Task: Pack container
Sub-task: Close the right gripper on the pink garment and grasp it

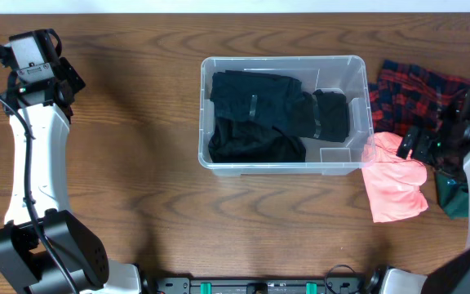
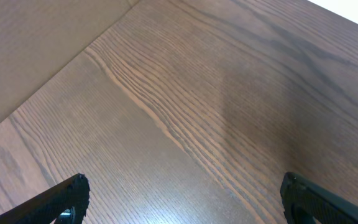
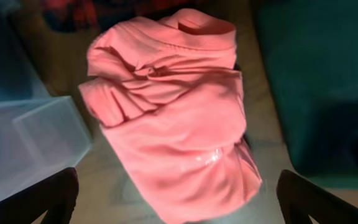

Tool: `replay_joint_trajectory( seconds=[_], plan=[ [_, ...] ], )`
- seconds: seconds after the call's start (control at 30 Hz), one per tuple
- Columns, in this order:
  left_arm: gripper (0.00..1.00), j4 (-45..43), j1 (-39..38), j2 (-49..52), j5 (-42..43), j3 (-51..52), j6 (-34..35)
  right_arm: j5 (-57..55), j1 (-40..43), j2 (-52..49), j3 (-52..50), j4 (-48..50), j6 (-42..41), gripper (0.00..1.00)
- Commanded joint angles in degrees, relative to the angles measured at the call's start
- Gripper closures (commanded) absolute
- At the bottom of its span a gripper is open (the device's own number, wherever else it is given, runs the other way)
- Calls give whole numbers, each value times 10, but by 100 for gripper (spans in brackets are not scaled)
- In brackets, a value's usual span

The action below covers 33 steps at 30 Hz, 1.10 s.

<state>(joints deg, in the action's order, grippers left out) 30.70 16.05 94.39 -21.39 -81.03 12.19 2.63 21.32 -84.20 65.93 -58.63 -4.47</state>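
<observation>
Pink fabric is what the right pincer [image 3: 178, 200] is poised over. A crumpled pink garment [image 3: 173, 118] is seen directly beneath and ahead of it, and the pincer is spread wide with nothing gripped. The garment's long axis runs away from the pincer, roughly crosswise to the line between its two fingers, so a straight drop is judged enough to straddle it. The container [image 1: 203, 114] is found just off that pincer's left side, its corner right beside the garment, with black clothes [image 1: 259, 114] lying inside. The left pincer [image 2: 185, 199] is likewise spread and empty over bare counter [image 2: 166, 93], with the container well apart from it and the garment beyond. The right arm is plainly the nearer, so the pick is judged to be its.
</observation>
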Motion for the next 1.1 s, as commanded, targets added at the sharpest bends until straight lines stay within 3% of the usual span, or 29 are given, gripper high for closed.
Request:
replay_joint_trajectory(
  seconds=[0.0,0.4,0.67,1.07],
  plan=[
    [2,1,2,-4,-7,-3,0,6,6,-38,9,8,22,1],
    [2,1,2,-4,-8,-3,0,4,11,-157,7,25,36,1],
    [2,1,2,-4,-8,-3,0,4,38,-174,-8,51,39,1],
    [2,1,2,-4,-8,-3,0,8,46,-174,-157,188,32,1]
  ],
)
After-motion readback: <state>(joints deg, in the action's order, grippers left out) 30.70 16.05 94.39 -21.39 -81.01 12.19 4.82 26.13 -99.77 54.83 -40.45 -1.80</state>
